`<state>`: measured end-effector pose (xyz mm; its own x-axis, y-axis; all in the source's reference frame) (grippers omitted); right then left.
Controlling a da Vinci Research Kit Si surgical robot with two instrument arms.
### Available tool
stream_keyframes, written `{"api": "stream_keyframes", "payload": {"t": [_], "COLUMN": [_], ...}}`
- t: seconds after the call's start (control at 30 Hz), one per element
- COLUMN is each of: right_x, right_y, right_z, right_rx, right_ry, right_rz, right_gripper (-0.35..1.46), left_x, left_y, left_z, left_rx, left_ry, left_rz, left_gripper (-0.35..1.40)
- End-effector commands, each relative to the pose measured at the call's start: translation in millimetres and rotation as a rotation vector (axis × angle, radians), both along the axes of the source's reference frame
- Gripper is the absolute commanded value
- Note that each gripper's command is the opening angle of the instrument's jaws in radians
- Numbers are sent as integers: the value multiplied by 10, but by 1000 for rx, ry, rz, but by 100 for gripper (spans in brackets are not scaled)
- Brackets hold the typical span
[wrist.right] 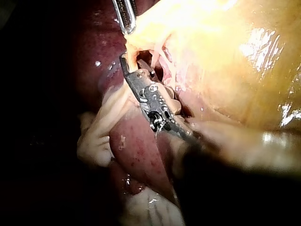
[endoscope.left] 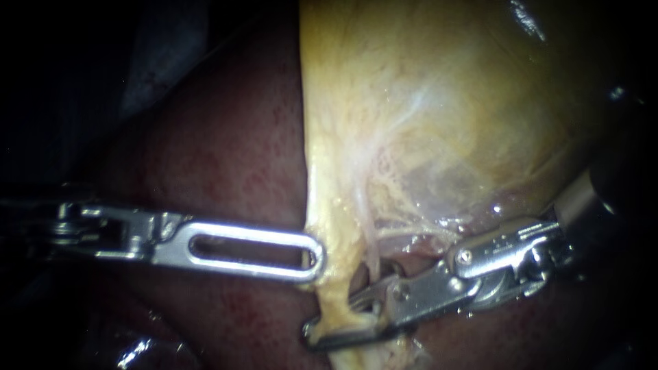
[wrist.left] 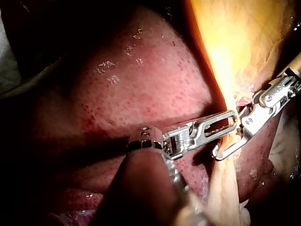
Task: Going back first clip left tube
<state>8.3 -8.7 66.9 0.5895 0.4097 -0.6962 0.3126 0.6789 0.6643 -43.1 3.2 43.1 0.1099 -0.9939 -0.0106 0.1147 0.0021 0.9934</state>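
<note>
Bright centre — deep shadow around

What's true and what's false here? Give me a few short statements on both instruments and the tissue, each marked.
1. The left instrument reaches the edge of the pale strand. True.
2. The right instrument has its jaws shut, holding nothing. False: a gap shows, with the strand between them.
3. Dark red liver lies behind the left instrument. True.
4. The instruments cross each other. False: they meet tip to tip from opposite sides of the strand.
</note>
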Motion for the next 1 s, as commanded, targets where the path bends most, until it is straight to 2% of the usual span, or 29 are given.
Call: {"api": "stream_keyframes", "payload": {"t": [0.03,0.43,0.47,0.5,0.57,0.63,0.7,0.8,1.0], "right_x": [0,-1,-1,-1,-1,-1,-1,-2,-4], "right_y": [0,0,-1,0,0,1,2,4,13], "right_z": [0,-1,-1,-1,-2,-2,-2,-3,-13], "right_rx": [0,0,0,0,-1,-8,-28,-46,-66], "right_ry": [0,1,1,1,0,-7,-1,6,14], "right_rz": [0,-2,-2,-1,1,27,36,42,58], "right_gripper": [-35,-35,-30,-15,2,18,32,42,46], "left_x": [0,0,0,0,0,0,0,0,0], "left_y": [0,0,0,0,0,0,0,0,0], "left_z": [0,0,0,0,0,0,0,0,0], "left_rx": [0,0,0,0,0,0,0,0,0], "left_ry": [0,0,0,0,0,0,0,0,0], "left_rz": [0,0,0,0,0,0,0,0,0], "left_gripper": [-35,-35,-35,-35,-35,-35,-35,-35,-35]}}
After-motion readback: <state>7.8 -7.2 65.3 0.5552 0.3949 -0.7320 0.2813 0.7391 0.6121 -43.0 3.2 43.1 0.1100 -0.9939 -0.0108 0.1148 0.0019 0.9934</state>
